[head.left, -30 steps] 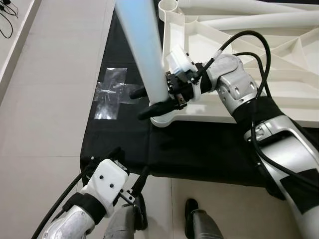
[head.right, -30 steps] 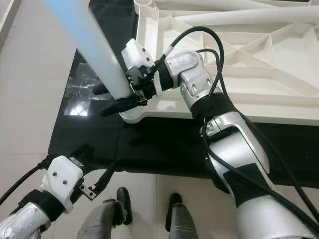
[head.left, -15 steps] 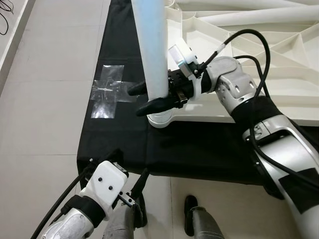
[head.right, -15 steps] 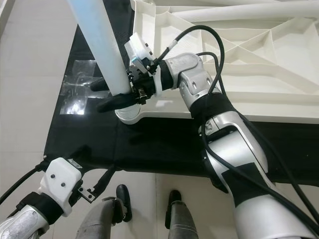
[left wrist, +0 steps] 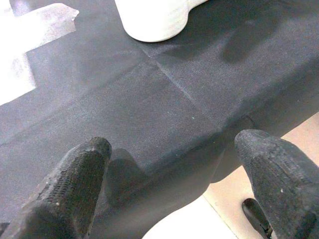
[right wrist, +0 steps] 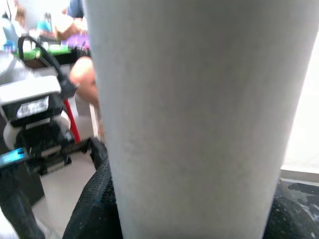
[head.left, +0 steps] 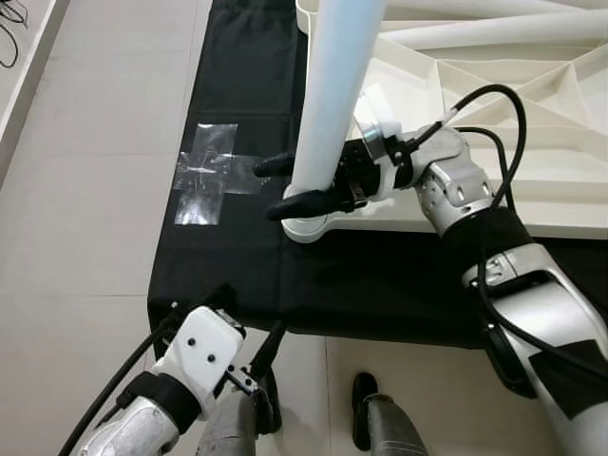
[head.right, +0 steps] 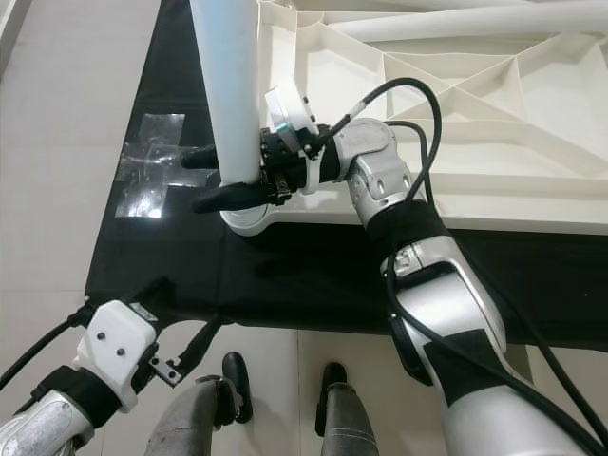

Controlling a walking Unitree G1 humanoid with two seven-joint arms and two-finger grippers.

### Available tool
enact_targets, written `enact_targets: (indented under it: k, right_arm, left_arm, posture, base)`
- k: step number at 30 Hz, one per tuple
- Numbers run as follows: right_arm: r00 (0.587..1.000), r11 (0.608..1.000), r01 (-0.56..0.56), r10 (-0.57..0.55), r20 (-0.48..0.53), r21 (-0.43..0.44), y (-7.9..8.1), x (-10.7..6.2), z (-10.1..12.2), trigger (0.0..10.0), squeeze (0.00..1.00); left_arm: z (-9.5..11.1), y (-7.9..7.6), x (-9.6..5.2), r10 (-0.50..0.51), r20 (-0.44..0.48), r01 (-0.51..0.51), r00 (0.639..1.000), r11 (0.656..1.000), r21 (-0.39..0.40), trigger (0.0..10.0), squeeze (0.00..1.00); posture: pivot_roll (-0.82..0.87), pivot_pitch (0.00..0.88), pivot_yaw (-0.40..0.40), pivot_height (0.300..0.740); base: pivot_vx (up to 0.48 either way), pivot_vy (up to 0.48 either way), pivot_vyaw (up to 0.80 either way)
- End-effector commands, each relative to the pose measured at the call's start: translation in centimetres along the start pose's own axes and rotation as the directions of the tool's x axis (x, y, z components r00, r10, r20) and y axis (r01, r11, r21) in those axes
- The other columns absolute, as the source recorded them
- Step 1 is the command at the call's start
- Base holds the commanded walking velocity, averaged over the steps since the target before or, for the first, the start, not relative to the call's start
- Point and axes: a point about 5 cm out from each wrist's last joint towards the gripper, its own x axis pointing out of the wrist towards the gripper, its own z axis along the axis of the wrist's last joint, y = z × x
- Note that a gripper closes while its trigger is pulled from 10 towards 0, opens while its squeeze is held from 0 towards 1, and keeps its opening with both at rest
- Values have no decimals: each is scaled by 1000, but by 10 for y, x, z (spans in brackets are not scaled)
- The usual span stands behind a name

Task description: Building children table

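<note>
At the near left corner socket (head.left: pixel 306 226) of the upturned white tabletop (head.left: pixel 494 114), right gripper (head.left: pixel 293 185) clamped the white table leg (head.left: pixel 332 104), now nearly upright versus tilted earlier. Left gripper (left wrist: pixel 174 184) hung wide open over the black cloth (head.left: pixel 380 275).

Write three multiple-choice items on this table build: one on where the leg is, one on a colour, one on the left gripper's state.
1. Where does the white leg stand?
A. in the tabletop's corner socket
B. flat on the tiles
C. in the left gripper

2. What colour is the cloth under the tabletop?
A. white
B. black
C. red

3. The left gripper is:
A. shut on the leg
B. shut on the cloth
C. open

Answers: 1 A, the right gripper holds the leg upright in the corner socket. 2 B, the cloth is black. 3 C, its fingers are spread over the cloth.
</note>
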Motion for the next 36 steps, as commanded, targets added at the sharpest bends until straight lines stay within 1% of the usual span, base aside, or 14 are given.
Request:
enact_targets:
  k: [1,2,3,4,6,10,11,15,22,28,31,33,34,36]
  right_arm:
    - [988,992,-51,66,-138,113,17,5,-36,10000,0]
    - [988,992,-51,66,-138,113,17,5,-36,10000,0]
    - [979,994,-63,80,-187,95,18,4,-39,10000,0]
    - [979,994,-63,80,-187,95,18,4,-39,10000,0]
    - [956,993,-94,111,-271,75,20,3,-43,10000,0]
    - [956,993,-94,111,-271,75,20,3,-43,10000,0]
    - [942,989,-120,140,-306,83,21,3,-44,10000,0]
    - [929,985,-139,164,-331,99,19,3,-41,10000,0]
    - [926,986,-124,156,-344,113,15,5,-41,10000,0]
    - [934,987,-75,119,-337,141,11,8,-42,10000,0]
    - [946,984,-28,83,-314,176,9,7,-43,10000,0]
    - [948,973,88,-16,-318,213,5,3,-46,10000,0]
    - [948,973,88,-16,-318,213,5,3,-46,10000,0]
    - [931,955,198,-113,-348,221,2,-2,-51,10000,0]
  left_arm:
    - [-4,-2,-3,-10,-27,10,1000,1000,-5,10000,0]
    - [-4,-2,-3,-10,-27,10,1000,1000,-5,10000,0]
    - [-4,-2,-2,-10,-26,10,1000,1000,-4,10000,0]
    - [-4,-2,-2,-10,-26,10,1000,1000,-4,10000,0]
    - [-3,-2,-2,-8,-25,8,1000,1000,-3,10000,0]
    - [-3,-2,-2,-8,-25,8,1000,1000,-3,10000,0]
    - [-3,-2,-1,-7,-23,7,1000,1000,-4,10000,0]
    - [-3,-2,-1,-6,-21,6,1000,1000,-6,10000,0]
    - [-3,-2,-1,-5,-21,5,1000,1000,-8,10000,0]
    - [-3,-3,0,-5,-21,5,1000,1000,-10,10000,0]
    - [-4,-3,0,-5,-21,4,1000,1000,-10,10000,0]
    - [-4,-4,0,-5,-20,5,1000,1000,-12,10000,0]
    - [-4,-4,0,-5,-20,5,1000,1000,-12,10000,0]
    - [-4,-4,1,-4,-19,4,1000,1000,-13,10000,0]
  posture:
    - [150,509,45,740]
    - [150,509,45,740]
    - [149,508,43,740]
    - [149,508,43,740]
    - [145,510,41,740]
    - [145,510,41,740]
    - [143,511,37,740]
    - [141,511,34,740]
    - [139,510,33,740]
    - [137,506,30,740]
    - [135,502,28,740]
    - [125,497,21,740]
    - [125,497,21,740]
    - [125,497,21,740]
  base:
    - [0,0,0]
    - [0,0,0]
    - [0,0,0]
    - [0,0,0]
    - [0,0,0]
    - [0,0,0]
    - [0,0,0]
    - [0,0,0]
    - [0,0,0]
    - [0,0,0]
    - [0,0,0]
    - [0,0,0]
    - [0,0,0]
    - [0,0,0]
